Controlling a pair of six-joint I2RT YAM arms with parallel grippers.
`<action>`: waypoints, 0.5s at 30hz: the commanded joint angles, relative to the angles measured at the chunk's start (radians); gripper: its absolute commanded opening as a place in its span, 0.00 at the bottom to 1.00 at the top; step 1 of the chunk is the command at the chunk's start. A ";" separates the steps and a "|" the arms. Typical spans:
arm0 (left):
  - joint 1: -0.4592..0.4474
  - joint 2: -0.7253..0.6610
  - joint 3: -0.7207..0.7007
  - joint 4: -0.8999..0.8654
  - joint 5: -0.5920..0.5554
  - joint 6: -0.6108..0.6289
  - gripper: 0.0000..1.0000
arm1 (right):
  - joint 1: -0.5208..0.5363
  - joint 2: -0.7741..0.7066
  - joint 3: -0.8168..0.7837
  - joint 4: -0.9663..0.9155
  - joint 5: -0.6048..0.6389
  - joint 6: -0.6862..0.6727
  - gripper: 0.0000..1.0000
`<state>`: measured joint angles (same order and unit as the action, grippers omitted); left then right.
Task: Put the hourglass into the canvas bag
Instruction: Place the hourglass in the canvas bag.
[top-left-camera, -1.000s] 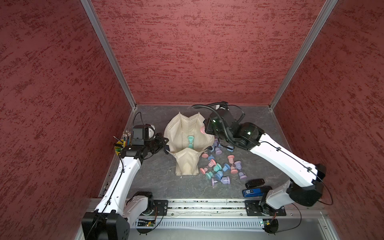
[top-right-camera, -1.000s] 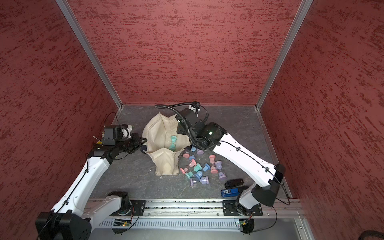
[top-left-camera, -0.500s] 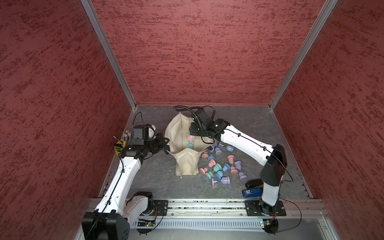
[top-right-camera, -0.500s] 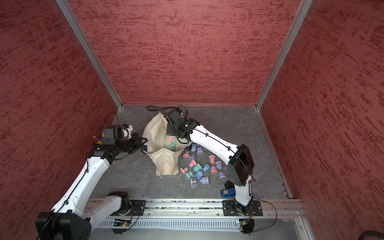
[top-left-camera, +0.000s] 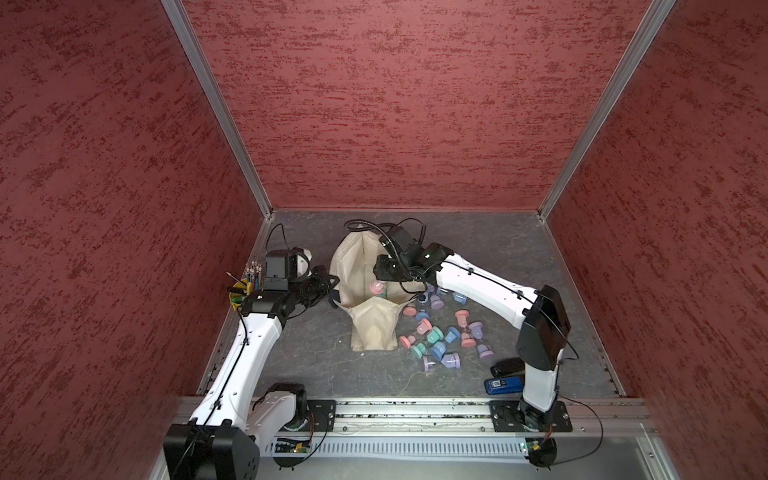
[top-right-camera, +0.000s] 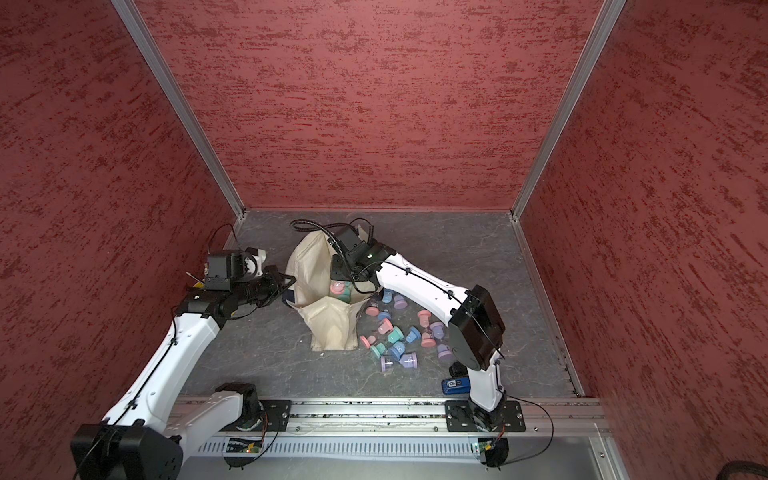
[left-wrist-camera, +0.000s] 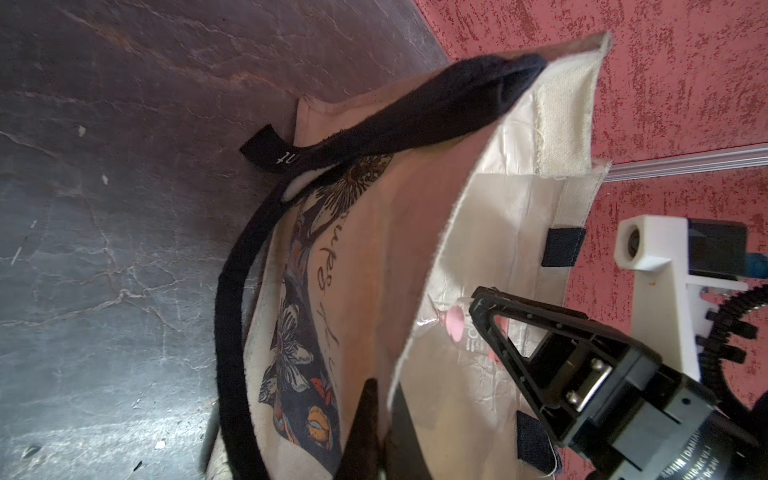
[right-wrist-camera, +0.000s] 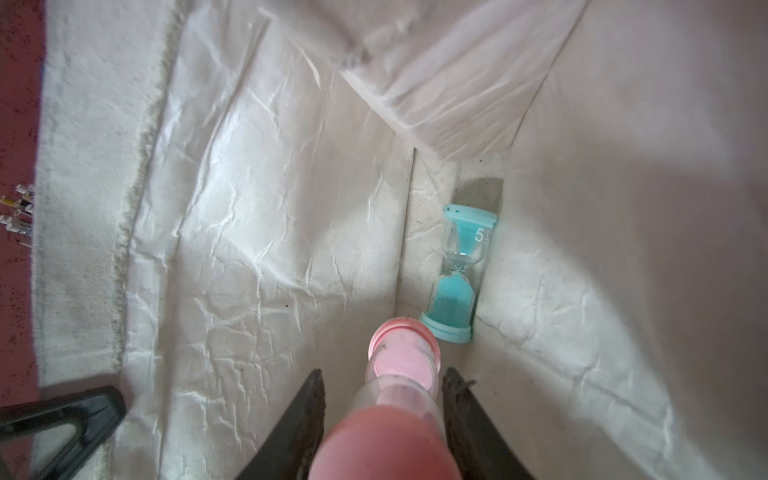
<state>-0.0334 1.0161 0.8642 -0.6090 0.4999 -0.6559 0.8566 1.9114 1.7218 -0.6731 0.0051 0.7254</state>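
Pink sand fills the hourglass (right-wrist-camera: 401, 361) gripped between the right fingers (right-wrist-camera: 305, 411), which reach down into the open mouth of the bag (right-wrist-camera: 249, 208). Whether it touches the bottom I cannot tell. 1 teal hourglass (right-wrist-camera: 457, 270) lies on the bag's bottom against a fold. The left fingers (left-wrist-camera: 365, 419) are closed on the bag's rim, beside a navy handle (left-wrist-camera: 232, 291). In both top views, loose hourglasses (top-left-camera: 436, 336) lie scattered on the grey surface (top-left-camera: 519, 257) just beside the bag.
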 joint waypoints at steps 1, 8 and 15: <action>0.003 0.002 -0.001 0.012 0.009 0.020 0.00 | 0.026 -0.007 -0.008 0.035 -0.021 0.005 0.00; 0.003 0.003 0.006 0.012 0.011 0.022 0.00 | 0.067 -0.021 -0.074 0.046 -0.009 0.033 0.00; 0.001 0.015 0.013 0.012 0.012 0.029 0.00 | 0.105 -0.047 -0.096 0.040 0.032 0.042 0.50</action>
<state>-0.0338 1.0264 0.8642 -0.6090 0.4999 -0.6487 0.9466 1.9110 1.6211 -0.6571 0.0025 0.7547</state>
